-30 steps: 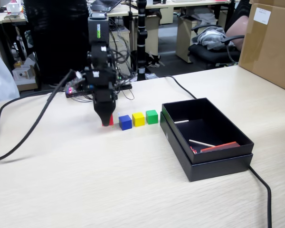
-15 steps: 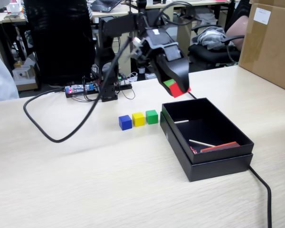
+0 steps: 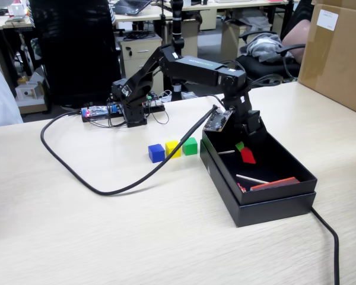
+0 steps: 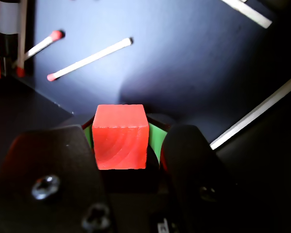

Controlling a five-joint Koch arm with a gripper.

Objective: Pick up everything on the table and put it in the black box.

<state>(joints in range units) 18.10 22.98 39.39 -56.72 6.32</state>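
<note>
My gripper (image 3: 244, 152) reaches down inside the black box (image 3: 273, 203) and is shut on the red cube (image 3: 248, 156). In the wrist view the red cube (image 4: 120, 137) sits between the green-lined jaws of the gripper (image 4: 120, 145), above the box's dark floor (image 4: 184, 58). On the table (image 3: 107, 237), left of the box, the blue cube (image 3: 156, 152), the yellow cube (image 3: 172, 149) and the green cube (image 3: 190, 146) stand in a row.
Matchsticks (image 4: 89, 59) and a red strip (image 3: 276, 183) lie in the box. A thick black cable (image 3: 107, 190) loops over the table left of the cubes; another cable (image 3: 329, 237) runs off the front right. A brown carton (image 3: 338, 53) stands at the back right.
The arm took the red cube from the left end of the row, carried it up and to the right, and has now lowered it into the black box.
</note>
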